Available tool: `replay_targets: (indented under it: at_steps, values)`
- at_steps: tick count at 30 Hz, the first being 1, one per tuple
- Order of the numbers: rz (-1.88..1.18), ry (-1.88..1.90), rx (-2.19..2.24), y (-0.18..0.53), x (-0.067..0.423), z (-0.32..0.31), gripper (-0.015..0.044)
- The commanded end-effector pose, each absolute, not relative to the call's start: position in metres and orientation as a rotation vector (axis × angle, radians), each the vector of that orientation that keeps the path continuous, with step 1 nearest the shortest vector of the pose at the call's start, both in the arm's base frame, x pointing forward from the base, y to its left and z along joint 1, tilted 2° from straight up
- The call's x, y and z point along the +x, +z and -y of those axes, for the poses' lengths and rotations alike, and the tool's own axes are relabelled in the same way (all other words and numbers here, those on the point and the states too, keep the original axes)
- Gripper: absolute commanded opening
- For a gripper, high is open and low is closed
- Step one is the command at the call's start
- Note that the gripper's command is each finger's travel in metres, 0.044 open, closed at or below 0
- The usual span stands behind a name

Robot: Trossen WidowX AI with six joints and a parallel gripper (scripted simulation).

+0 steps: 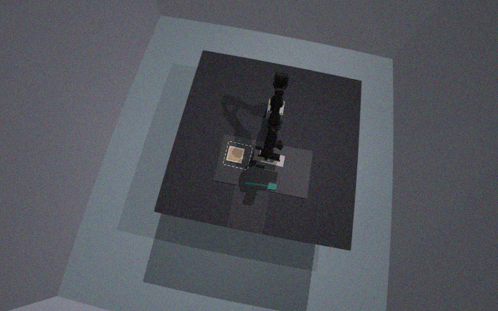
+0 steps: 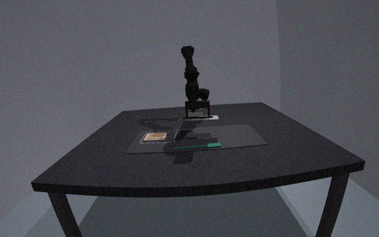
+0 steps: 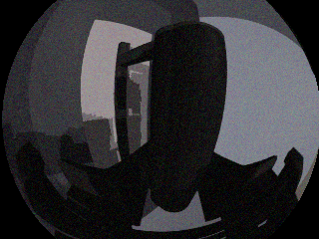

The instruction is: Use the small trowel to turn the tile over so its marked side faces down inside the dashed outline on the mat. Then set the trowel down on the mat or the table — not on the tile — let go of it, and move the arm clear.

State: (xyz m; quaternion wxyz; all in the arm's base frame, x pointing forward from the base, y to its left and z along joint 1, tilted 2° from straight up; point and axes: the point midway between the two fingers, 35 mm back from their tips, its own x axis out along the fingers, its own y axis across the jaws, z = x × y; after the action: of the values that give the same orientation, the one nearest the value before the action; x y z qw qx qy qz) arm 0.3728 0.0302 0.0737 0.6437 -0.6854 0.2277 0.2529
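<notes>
The tan tile (image 1: 234, 154) (image 2: 153, 136) lies flat inside the dashed outline (image 1: 235, 167) (image 2: 156, 142) on the left of the mat (image 1: 294, 175) (image 2: 240, 137), nearer the outline's left side. An arm shadow falls on it; I cannot make out a mark on its face. My gripper (image 1: 269, 157) (image 2: 197, 116) is shut on the trowel, whose pale flat blade (image 1: 281, 161) (image 2: 215, 117) hangs above the mat, right of the tile and clear of it. The trowel's handle is hard to tell from the dark fingers. A large dark rounded form (image 3: 189, 100) fills the middle of the wrist view.
A teal bar with a block end (image 1: 272, 186) (image 2: 214, 144) lies near the mat's front edge, in front of the gripper. The arm reaches forward from its base (image 1: 281, 80) at the back of the dark table (image 1: 319, 109) (image 2: 251, 167). Its shadow crosses the mat.
</notes>
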Motion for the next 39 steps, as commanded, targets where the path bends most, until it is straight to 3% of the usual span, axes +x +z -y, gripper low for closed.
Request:
replay_targets:
  at_steps: [1,19,39]
  values:
    - [-0.514,0.579,-1.563,0.074,0.373,-0.031,0.0000]
    - [-0.145,1.071,-1.742,0.050,0.388,-0.127,0.0000]
    - [0.424,1.496,-1.785,0.025,0.371,-0.230,0.0000]
